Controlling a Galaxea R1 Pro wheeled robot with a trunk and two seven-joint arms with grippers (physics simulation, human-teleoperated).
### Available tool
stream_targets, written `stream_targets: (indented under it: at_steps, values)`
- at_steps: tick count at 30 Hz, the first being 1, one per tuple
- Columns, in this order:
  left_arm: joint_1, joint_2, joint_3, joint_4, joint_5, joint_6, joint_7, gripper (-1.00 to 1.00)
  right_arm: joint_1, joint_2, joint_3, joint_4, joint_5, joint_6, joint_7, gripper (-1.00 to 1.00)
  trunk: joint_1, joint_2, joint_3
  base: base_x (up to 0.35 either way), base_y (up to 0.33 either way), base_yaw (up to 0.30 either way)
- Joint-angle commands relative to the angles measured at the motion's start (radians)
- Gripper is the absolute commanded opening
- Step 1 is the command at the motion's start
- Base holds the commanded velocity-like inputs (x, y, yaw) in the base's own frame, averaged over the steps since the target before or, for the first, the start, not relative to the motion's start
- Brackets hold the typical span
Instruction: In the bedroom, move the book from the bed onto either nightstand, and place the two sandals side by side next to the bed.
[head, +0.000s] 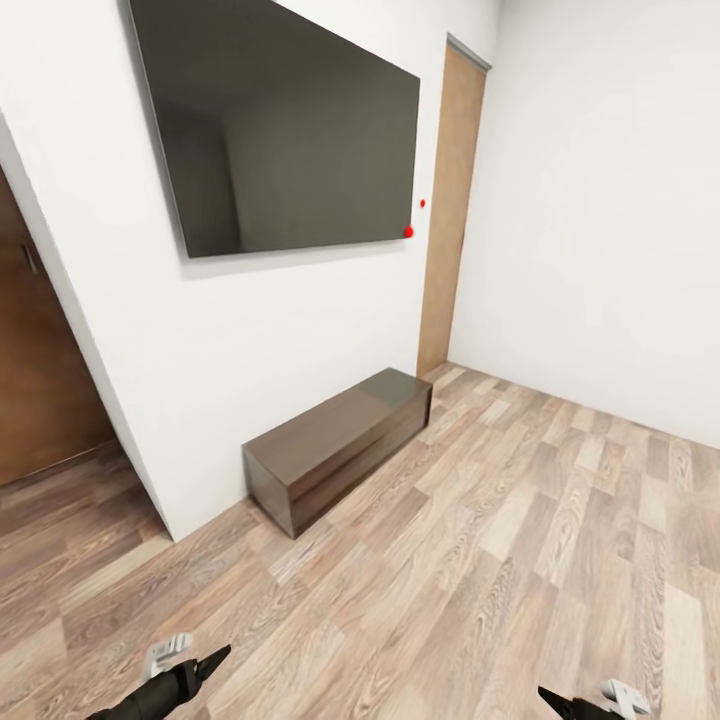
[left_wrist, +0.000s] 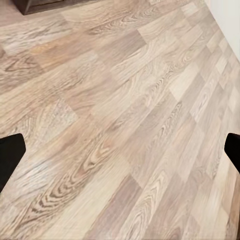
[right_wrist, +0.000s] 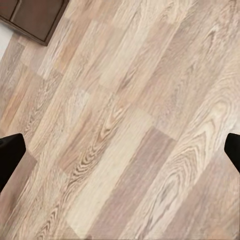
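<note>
Floor (head: 520, 520) of pale wood planks, heavily grained, spreads under us, and most of what matters here is cut off. Our left end effector (head: 205, 665) pokes in at the lower edge of the head view as a dark tapered tip with a grey fitting beside it; our right end effector (head: 560, 700) is a similar dark point, barely inside the picture. In each wrist view we see two black fingertips (left_wrist: 10, 155) far apart at opposite edges, so both end effectors stand wide open with nothing between them but bare planks (right_wrist: 125, 150).

Taking the low cabinet (head: 335, 445) as our landmark: it is a long, boxy, dark brown block with a smooth flat top, set against the white wall (head: 250, 340). Above it hangs a large, glossy black television (head: 285, 125); its upper edge is cropped. Beyond the cabinet's far end stands a tan door (head: 450, 210). Left of it, past the wall's corner, a darker brown door (head: 40, 370) is half hidden. We make out no book, sandals, bed or nightstand here.
</note>
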Motion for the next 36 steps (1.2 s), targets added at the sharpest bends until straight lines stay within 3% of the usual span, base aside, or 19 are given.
stream_targets:
  at_steps: [1, 28, 36]
  values:
    - [-0.001, 0.0, 0.007, 0.001, -0.011, -0.007, -0.002, 1.0, -0.001, 0.0, -0.008, 0.001, 0.006, -0.002, 0.004, 1.0, 0.001, 0.0, -0.001, 0.33, 0.0, 0.0]
    - [-0.001, 0.0, 0.007, 0.001, -0.011, -0.007, -0.002, 1.0, -0.001, 0.0, -0.008, 0.0, 0.006, -0.002, 0.007, 1.0, 0.001, 0.0, -0.001, 0.33, 0.0, -0.001]
    - [-0.001, 0.0, 0.007, 0.001, -0.011, -0.007, -0.002, 1.0, -0.001, 0.0, -0.008, 0.0, 0.006, -0.002, 0.008, 1.0, 0.001, 0.0, -0.001, 0.325, 0.0, -0.164]
